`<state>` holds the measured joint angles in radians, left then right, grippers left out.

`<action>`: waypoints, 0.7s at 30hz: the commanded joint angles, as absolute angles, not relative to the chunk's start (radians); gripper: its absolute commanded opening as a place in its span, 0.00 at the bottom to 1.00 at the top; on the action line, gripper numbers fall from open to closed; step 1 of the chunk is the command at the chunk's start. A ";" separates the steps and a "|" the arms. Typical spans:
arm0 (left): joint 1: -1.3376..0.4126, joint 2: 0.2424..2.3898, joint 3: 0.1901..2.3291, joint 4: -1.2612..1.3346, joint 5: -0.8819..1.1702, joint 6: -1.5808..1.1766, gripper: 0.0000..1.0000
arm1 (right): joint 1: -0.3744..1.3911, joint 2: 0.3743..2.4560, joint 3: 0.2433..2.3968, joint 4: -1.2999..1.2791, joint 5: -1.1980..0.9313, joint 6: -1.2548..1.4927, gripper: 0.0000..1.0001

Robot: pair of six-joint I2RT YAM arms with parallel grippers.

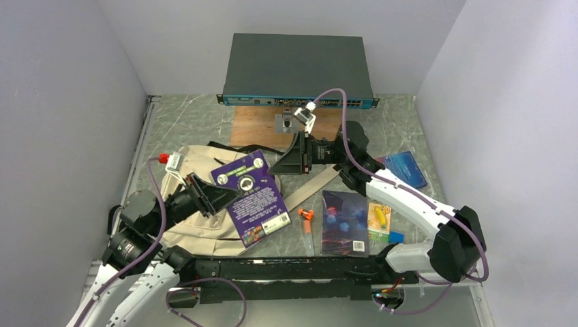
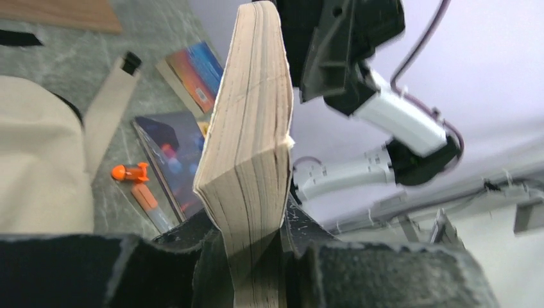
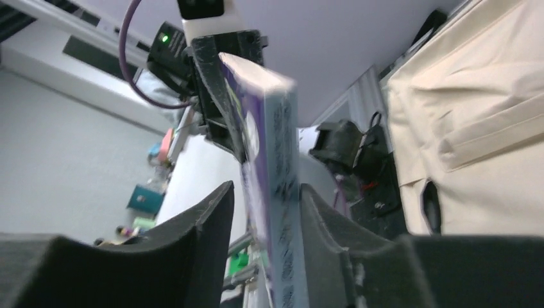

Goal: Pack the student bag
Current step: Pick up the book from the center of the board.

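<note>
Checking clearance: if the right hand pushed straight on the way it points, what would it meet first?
The purple book between its fingers, likely seating deeper; beyond that, the left hand gripping the book's far edge.

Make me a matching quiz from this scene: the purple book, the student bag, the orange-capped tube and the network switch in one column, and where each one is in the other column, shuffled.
Things:
1. purple book
2. student bag
3. orange-capped tube
4. network switch

Places:
A. against the back wall
B. lifted off the table
C. lying flat beside the dark book
D. slumped on the table's left side

Pairs: 1-B, 2-D, 3-C, 4-A
</note>
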<state>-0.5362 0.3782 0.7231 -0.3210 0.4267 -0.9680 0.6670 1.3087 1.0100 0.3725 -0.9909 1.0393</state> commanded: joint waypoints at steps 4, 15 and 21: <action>-0.523 0.341 0.760 -0.191 0.112 -1.065 0.00 | 0.712 1.158 0.671 0.867 -0.582 1.442 0.73; -0.523 0.403 0.765 0.020 0.056 -1.165 0.00 | 0.917 1.138 0.634 1.013 -0.329 1.412 0.83; -0.522 0.400 0.671 0.142 0.016 -1.233 0.00 | 1.049 1.179 0.643 1.062 -0.195 1.434 0.63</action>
